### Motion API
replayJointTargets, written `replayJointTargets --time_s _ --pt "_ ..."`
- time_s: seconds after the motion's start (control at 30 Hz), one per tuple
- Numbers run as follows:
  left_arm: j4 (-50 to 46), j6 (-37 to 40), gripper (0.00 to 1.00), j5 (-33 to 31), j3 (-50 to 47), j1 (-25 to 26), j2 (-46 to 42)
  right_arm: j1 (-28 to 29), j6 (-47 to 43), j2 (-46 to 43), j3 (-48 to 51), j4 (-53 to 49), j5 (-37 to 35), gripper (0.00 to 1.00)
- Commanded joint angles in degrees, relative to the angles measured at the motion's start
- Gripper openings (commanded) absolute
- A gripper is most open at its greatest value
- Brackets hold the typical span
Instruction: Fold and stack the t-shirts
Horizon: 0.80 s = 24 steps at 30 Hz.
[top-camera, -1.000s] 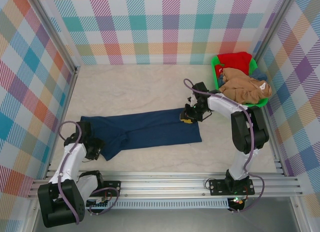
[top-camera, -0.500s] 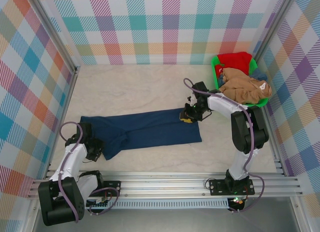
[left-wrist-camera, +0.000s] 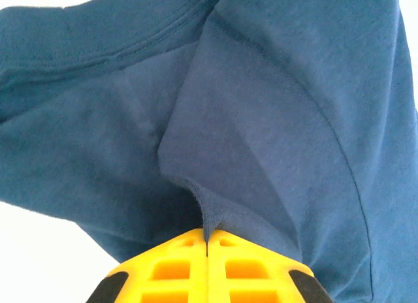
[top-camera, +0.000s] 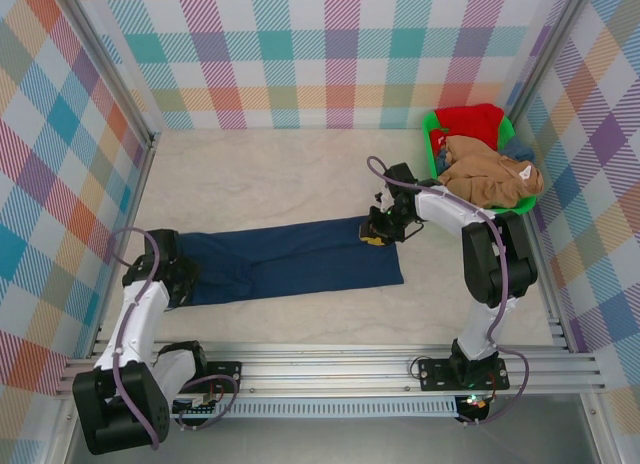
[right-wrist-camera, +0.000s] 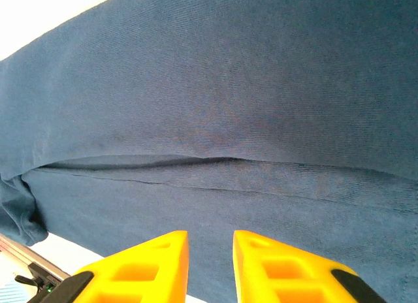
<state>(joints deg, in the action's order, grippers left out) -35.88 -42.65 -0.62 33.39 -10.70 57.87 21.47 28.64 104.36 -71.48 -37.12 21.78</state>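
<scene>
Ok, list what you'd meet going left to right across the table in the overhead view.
left fingers, shut on the shirt's left end → navy t-shirt, laid out in a long strip → right fingers, open at its far right corner → green basket by the right wall.

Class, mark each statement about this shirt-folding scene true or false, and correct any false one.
1. The left gripper is shut on a fold of the navy t-shirt. True.
2. The right gripper is clamped tight on cloth. False: its fingers stand apart, open over the navy t-shirt.
3. The tan-brown t-shirt lies in the green basket. True.
4. The red t-shirt is stacked on the navy t-shirt. False: it sits bunched in the green basket.
</scene>
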Motion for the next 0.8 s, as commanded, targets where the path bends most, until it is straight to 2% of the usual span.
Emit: replayJointTargets --time_s 0.0,0.4,0.43,0.53,0.6,0.7,0.77 --pt "4.34 2.7 0.03 -2.18 1.83 -0.46 2.45 0.36 -0.52 0.28 -1.38 -0.63 1.26 0.24" --pt "7.24 6.44 0.02 -6.82 4.68 -0.68 11.67 0.32 -0.26 0.23 -1.11 -0.55 0.76 0.24" --pt "7.04 6.49 0.07 -7.6 4.64 -0.73 12.29 0.3 -0.35 0.29 -1.11 -0.53 0.72 0.24" --pt "6.88 7.55 0.32 -9.55 5.37 -0.79 14.93 0.27 -0.25 0.48 -1.27 -0.51 0.64 0.24" --pt "2.03 7.34 0.46 -13.49 8.64 -0.77 16.37 0.27 -0.48 0.29 -1.43 -0.86 0.28 0.24" --pt "-7.45 4.14 0.51 -18.51 15.02 -0.05 15.67 0.23 -0.74 0.23 -1.69 -1.08 -0.33 0.25" --pt "-11.77 1.24 0.48 -17.28 17.8 1.99 13.85 0.17 -1.08 0.79 -2.22 -1.11 -0.41 0.24"
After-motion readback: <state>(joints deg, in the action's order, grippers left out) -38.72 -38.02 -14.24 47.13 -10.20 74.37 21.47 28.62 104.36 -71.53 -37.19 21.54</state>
